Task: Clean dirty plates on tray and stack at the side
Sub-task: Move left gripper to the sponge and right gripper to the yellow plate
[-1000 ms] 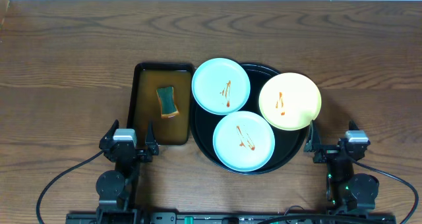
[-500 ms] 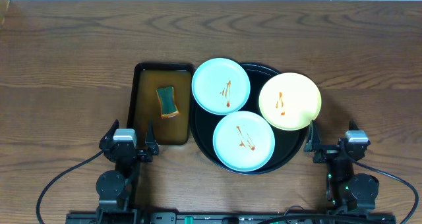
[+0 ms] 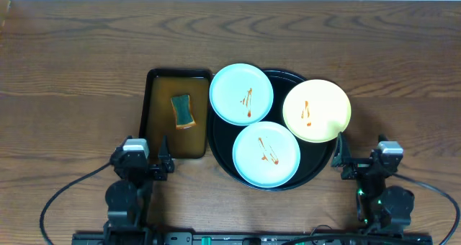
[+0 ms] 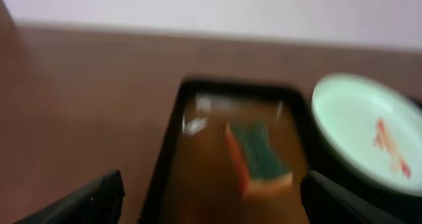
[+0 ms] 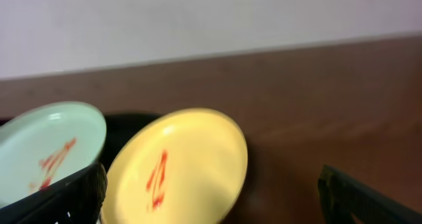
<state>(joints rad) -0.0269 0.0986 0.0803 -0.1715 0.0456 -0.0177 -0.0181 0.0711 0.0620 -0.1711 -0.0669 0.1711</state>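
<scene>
The left fingers (image 4: 89, 201) stood wide apart with nothing between them, low over the surface (image 3: 72, 58) just short of the near end of a rectangular brown tray (image 3: 155, 108). A green and orange sponge (image 3: 184, 110) lay in that tray, straight ahead of them. Ahead and to their right sat the round black tray (image 3: 220, 140) with all three plates on it, each marked with orange-brown sauce. The right fingers (image 5: 66, 197) were spread just as wide, also empty, close beside the black tray's near right rim. The pale yellow plate (image 3: 316, 110) lay just ahead of them, hanging over that rim. The nearer pale blue plate (image 3: 266, 153) was to their left and the farther pale blue plate (image 3: 241, 94) beyond it, overhanging the rim towards the brown tray
</scene>
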